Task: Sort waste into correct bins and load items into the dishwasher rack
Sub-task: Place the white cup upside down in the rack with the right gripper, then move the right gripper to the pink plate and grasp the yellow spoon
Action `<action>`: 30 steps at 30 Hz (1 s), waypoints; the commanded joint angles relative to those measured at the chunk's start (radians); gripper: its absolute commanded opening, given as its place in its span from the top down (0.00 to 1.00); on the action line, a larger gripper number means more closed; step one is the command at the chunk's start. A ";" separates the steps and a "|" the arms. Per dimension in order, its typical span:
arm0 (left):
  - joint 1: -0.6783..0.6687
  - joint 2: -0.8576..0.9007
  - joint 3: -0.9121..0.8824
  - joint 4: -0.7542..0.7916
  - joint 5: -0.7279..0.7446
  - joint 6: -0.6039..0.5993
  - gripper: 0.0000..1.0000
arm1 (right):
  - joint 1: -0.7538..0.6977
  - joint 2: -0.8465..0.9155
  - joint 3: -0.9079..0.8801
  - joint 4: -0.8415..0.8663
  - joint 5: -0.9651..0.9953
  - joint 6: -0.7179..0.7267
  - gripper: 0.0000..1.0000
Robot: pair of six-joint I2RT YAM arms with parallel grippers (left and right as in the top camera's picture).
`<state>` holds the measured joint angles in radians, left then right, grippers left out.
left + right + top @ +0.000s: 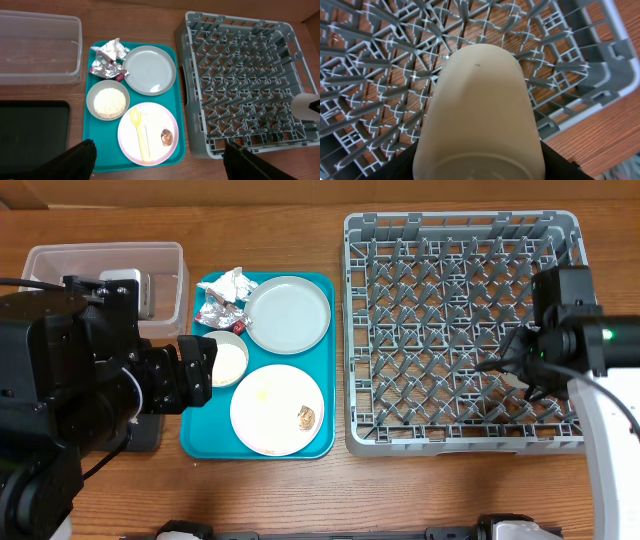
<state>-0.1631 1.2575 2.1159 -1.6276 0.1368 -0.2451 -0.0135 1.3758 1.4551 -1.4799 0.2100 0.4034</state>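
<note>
My right gripper (pixel 528 366) is shut on the small white cup (pixel 480 110) and holds it over the right side of the grey dishwasher rack (pixel 460 442). My left gripper (pixel 159 150) is open and empty, high above the teal tray's near edge. On the tray lie a silver foil wrapper (pixel 112 49), the red-and-silver foil wrapper (pixel 105 68), the grey plate (pixel 149 70), the grey bowl (pixel 107 100) filled with rice, and the pinkish plate (pixel 156 122) with the yellow utensil (pixel 139 136) and brown scrap (pixel 166 135). The clear tub (pixel 40 50) and black tray (pixel 30 130) stand to the left.
The teal tray (pixel 200 442) sits between the bins and the rack. My left arm covers most of the black tray in the overhead view. Bare wooden table (pixel 300 500) runs along the front edge.
</note>
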 commanded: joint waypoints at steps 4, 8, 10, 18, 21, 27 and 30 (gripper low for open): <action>0.000 -0.001 0.013 0.001 -0.014 -0.014 0.15 | -0.055 0.097 -0.055 0.035 -0.132 -0.096 0.59; 0.000 0.008 0.013 0.001 -0.014 -0.014 0.14 | -0.055 0.116 -0.090 0.050 -0.171 -0.116 0.59; 0.000 0.014 0.013 0.000 -0.014 -0.014 0.14 | -0.055 0.117 -0.125 0.083 -0.171 -0.116 0.59; 0.000 0.025 0.013 -0.003 -0.013 -0.014 0.14 | -0.055 0.117 -0.235 0.213 -0.160 -0.094 0.42; 0.000 0.027 0.013 -0.003 -0.013 -0.014 0.12 | -0.055 0.106 -0.154 0.167 -0.160 -0.105 0.21; 0.000 0.045 0.013 -0.006 -0.015 -0.013 0.11 | -0.053 -0.015 0.062 0.084 -0.237 -0.117 0.17; 0.000 0.069 0.011 -0.009 -0.031 -0.002 0.11 | -0.037 -0.108 0.098 0.128 -0.407 -0.186 0.17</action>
<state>-0.1635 1.3014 2.1159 -1.6333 0.1360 -0.2451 -0.0639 1.3640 1.5043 -1.3796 -0.0345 0.2810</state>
